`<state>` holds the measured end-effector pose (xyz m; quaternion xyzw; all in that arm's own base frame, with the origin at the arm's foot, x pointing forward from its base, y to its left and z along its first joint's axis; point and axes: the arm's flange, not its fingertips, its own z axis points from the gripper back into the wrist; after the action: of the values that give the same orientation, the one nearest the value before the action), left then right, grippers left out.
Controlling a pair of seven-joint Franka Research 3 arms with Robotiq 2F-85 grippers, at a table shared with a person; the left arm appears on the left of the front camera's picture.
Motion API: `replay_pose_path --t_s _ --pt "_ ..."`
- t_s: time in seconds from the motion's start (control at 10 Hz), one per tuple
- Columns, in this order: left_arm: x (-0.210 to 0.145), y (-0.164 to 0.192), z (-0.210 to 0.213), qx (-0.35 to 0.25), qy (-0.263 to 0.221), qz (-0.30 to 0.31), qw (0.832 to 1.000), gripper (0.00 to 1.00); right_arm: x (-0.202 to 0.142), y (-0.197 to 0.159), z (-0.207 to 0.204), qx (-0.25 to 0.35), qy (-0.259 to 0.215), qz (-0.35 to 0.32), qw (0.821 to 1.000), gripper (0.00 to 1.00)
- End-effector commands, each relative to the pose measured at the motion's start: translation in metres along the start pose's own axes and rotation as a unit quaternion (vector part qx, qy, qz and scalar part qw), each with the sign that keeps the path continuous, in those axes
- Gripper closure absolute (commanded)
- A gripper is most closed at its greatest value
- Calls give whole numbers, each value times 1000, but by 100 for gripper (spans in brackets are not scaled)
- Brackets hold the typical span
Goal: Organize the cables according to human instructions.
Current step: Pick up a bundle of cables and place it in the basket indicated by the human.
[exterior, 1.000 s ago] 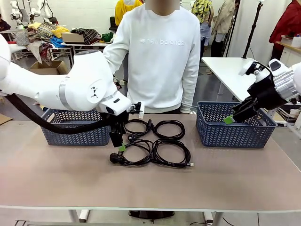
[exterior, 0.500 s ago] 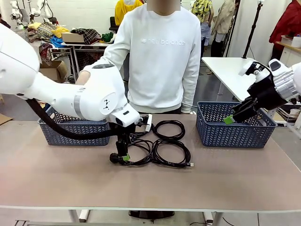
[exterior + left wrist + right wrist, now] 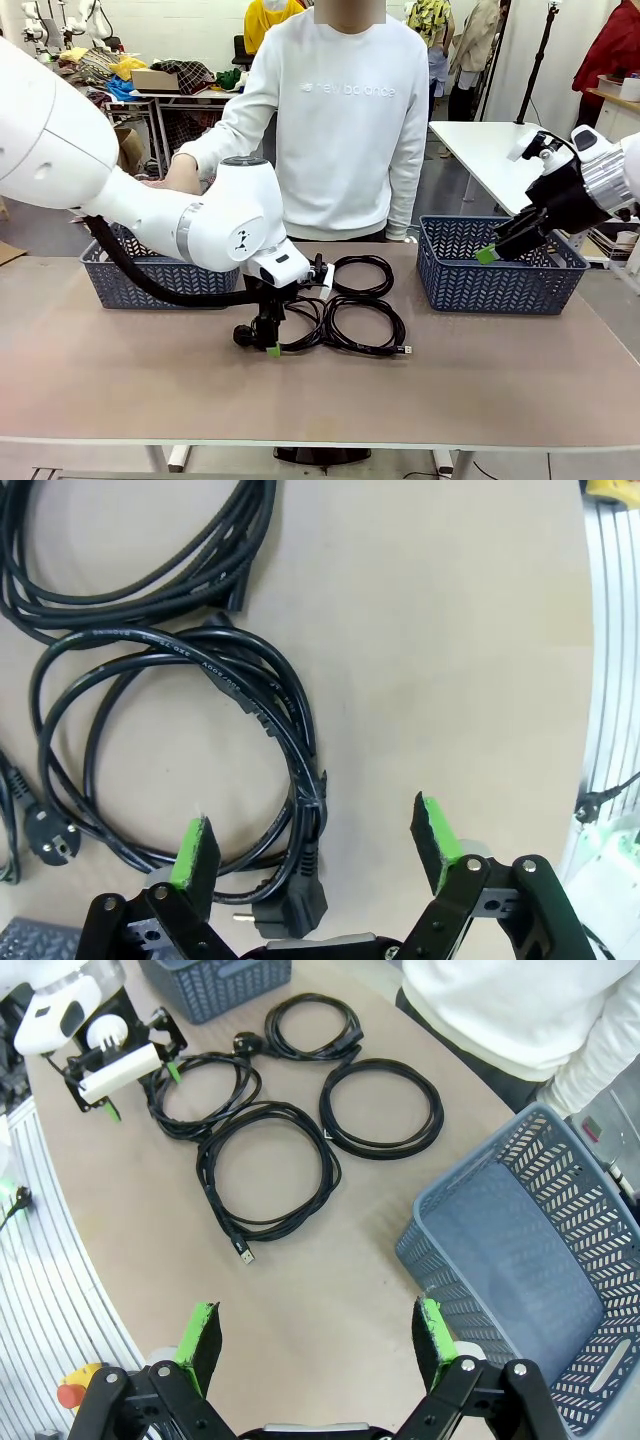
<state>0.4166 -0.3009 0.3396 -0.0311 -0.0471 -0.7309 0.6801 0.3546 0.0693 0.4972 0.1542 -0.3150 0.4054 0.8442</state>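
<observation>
- Since the earlier frames, the left gripper (image 3: 269,343) has swung right and dropped onto the near-left cable (image 3: 300,345). The right gripper (image 3: 488,253) has not moved.
- Front view: four black cables (image 3: 360,259) lie coiled in a two-by-two block at the middle of the table (image 3: 500,380), between the left basket (image 3: 150,285) and the right basket (image 3: 490,288). The left gripper points down at the near-left coil. The right gripper hangs above the right basket's near rim, jaws apart and holding nothing. A person (image 3: 340,130) stands at the far side.
- Left wrist view: the left gripper (image 3: 312,825) is spread wide with nothing clamped. Its green pads (image 3: 195,848) stand on either side of the near-left cable (image 3: 290,715), where the strands bunch just above the plug (image 3: 297,912). Whether a pad touches the cord cannot be told.
- Right wrist view: the right gripper (image 3: 315,1325) is fully spread and empty above bare table. The four cables (image 3: 330,1165) lie well ahead of it, and the right basket (image 3: 445,1260) stands beside it.
</observation>
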Motion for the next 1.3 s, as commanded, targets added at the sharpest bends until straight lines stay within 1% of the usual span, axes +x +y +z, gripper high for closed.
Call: replay_pose_path --t_s 0.0,0.8,1.2 --pt "1 4 -7 7 10 4 1000 0 0 -2 0 4 -5 -1 1000 0" --pt "4 11 -25 -6 14 4 1000 0 0 -2 0 4 -5 -1 1000 0" --pt "5 13 -28 -11 15 -1 1000 39 0 -2 0 4 -5 -1 1000 0"
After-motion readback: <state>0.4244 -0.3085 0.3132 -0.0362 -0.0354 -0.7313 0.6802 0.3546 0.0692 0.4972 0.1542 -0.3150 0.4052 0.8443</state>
